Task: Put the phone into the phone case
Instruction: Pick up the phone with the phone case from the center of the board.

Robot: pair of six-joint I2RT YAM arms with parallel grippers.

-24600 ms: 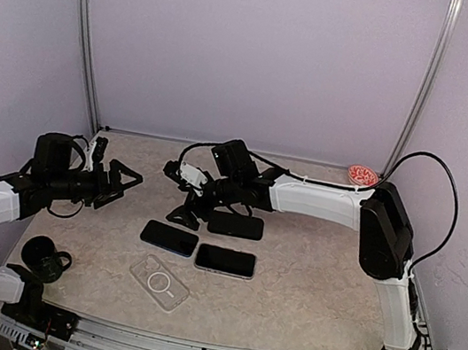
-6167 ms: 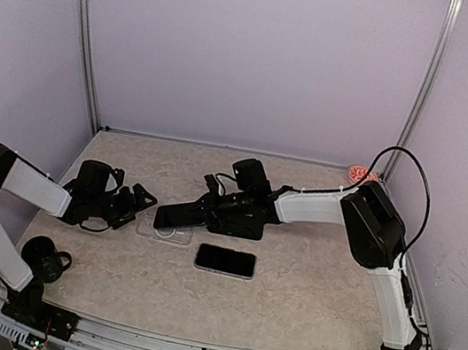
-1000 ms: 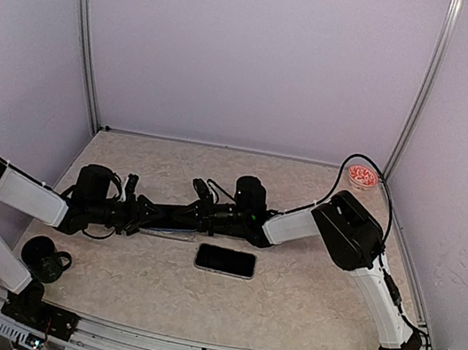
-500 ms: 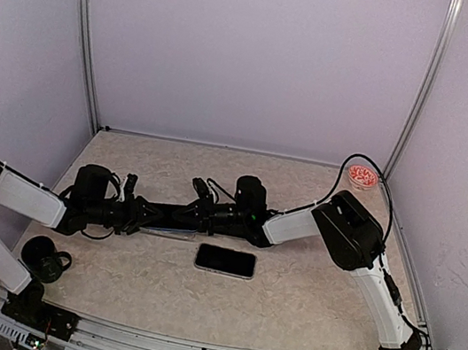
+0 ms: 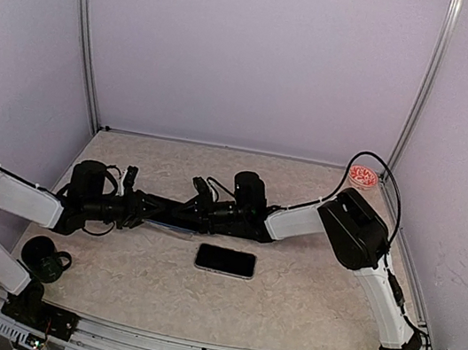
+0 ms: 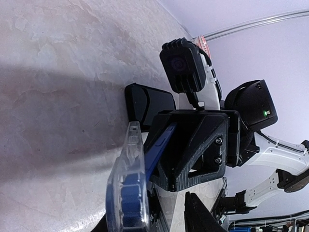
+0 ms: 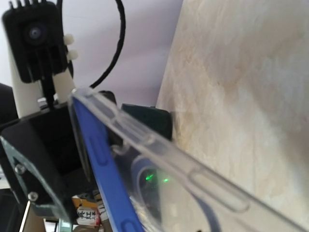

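The clear phone case (image 6: 126, 193) is seen edge-on, close to the table, in the left wrist view. It stands between the fingers of my left gripper (image 6: 149, 217), against one finger and with a gap to the other finger (image 6: 198, 217). The blue phone (image 6: 157, 150) has one end inside the case and slants out toward my right gripper (image 6: 193, 145). The right wrist view shows the phone's blue edge (image 7: 101, 159) beside the case wall (image 7: 193, 174), but not the right fingers. From above, left gripper (image 5: 152, 209) and right gripper (image 5: 187, 212) meet nose to nose.
A second phone (image 5: 225, 261) lies flat just in front of the grippers. Another dark phone (image 6: 147, 101) lies behind them on the table. There is a black round object (image 5: 45, 257) at the near left and a red-and-white dish (image 5: 362, 175) at the back right corner.
My left gripper's fingers have narrowed around the case. Both grippers have shifted slightly down. The phone still bridges them.
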